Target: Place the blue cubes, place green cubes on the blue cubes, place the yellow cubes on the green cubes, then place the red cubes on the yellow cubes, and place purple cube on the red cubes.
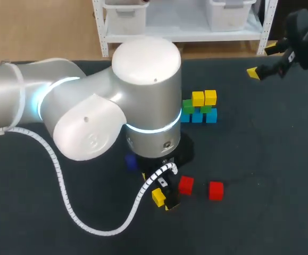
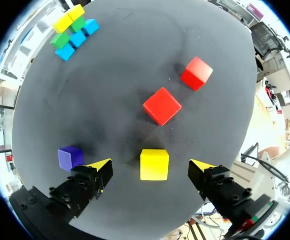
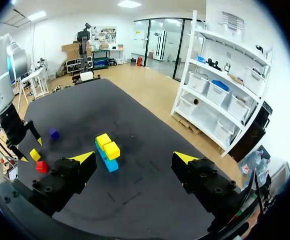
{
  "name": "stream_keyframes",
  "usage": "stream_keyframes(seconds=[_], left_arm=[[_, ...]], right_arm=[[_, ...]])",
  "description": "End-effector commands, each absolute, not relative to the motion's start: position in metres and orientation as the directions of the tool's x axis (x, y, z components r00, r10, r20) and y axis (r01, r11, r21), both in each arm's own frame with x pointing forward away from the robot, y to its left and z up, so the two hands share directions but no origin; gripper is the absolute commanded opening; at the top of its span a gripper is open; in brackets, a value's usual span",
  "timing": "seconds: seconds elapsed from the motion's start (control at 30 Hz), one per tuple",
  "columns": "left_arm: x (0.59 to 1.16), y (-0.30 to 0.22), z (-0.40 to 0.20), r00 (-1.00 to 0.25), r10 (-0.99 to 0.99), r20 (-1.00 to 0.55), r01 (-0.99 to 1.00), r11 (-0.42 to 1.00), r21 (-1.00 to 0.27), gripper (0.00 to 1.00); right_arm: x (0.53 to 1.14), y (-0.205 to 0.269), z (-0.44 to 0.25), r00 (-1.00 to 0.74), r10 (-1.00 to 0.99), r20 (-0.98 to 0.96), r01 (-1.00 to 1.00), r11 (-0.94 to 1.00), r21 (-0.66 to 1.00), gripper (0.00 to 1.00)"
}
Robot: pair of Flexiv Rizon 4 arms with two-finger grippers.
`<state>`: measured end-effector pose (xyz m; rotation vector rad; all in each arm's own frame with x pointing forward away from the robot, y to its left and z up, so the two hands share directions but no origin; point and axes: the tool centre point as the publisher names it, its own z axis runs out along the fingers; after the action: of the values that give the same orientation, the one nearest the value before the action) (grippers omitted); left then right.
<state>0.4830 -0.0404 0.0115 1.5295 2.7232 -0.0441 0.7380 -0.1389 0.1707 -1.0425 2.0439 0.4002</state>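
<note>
Left pincer (image 2: 151, 165) is spread wide w/ the loose yellow cube (image 2: 154, 164) between its tips, untouched. Prob lining up a grab, by the near edge of the table (image 1: 260, 159). Purple cube (image 2: 70, 157) just beside, two red cubes (image 2: 162, 105) further in, stack (image 1: 199, 108) twd the far edge. Right pincer (image 1: 263, 61), also apart, by the far right corner, prob keeping clear. Left wrist view shows the gap; in head view the left arm (image 1: 143, 90) hides only part of it.

My left arm (image 1: 143, 90) hides little of the purple cube (image 1: 131, 162).

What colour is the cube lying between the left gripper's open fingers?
Yellow; the cube shows best in the left wrist view.
</note>
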Motion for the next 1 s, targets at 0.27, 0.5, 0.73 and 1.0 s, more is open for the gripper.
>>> stream_keyframes(seconds=[0.27, 0.5, 0.73, 1.0], left_arm=[[0.486, -0.039, -0.002, -0.528, 0.849, -0.027, 0.849, 0.528, -0.012, 0.45], [0.489, -0.042, 0.000, -0.513, 0.859, -0.013, 0.859, 0.512, -0.007, 0.00], [0.500, -0.043, 0.027, -0.409, 0.912, 0.024, 0.913, 0.409, 0.013, 0.00], [0.541, -0.041, 0.070, -0.188, 0.980, 0.060, 0.981, 0.185, 0.049, 0.00]], right_arm=[[0.739, -0.140, 0.170, -0.346, -0.536, -0.770, -0.791, 0.608, -0.068, 1.00], [0.739, -0.140, 0.170, -0.346, -0.536, -0.770, -0.791, 0.608, -0.068, 1.00], [0.739, -0.140, 0.170, -0.346, -0.536, -0.770, -0.791, 0.608, -0.068, 1.00], [0.739, -0.140, 0.170, -0.346, -0.536, -0.770, -0.791, 0.608, -0.068, 1.00]])
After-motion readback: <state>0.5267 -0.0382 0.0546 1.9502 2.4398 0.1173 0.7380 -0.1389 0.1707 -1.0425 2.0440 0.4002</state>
